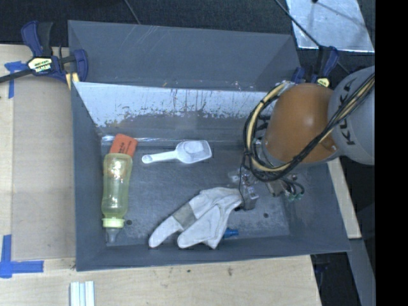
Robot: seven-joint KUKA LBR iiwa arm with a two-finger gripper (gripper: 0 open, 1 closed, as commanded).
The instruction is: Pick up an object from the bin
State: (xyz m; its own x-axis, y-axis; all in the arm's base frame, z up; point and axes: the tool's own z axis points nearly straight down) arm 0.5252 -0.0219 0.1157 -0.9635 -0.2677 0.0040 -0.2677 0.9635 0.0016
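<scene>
Though its state untellable, pincer [247,195] at right end of limp, crumpled grey-white glove [199,220].

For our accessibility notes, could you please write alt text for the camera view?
The gripper hangs at the right end of a crumpled white-grey glove in the grey bin. A white scoop lies beyond it, a yellowish bottle at the left.

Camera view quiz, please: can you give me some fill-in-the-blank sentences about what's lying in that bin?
The clear yellowish plastic bottle lies along the view's ____ side of the grey metal bin. The small plastic scoop is coloured ____. The claw is at the view's ____ end of the crumpled white fabric glove.
Missing words: left; white; right.
</scene>
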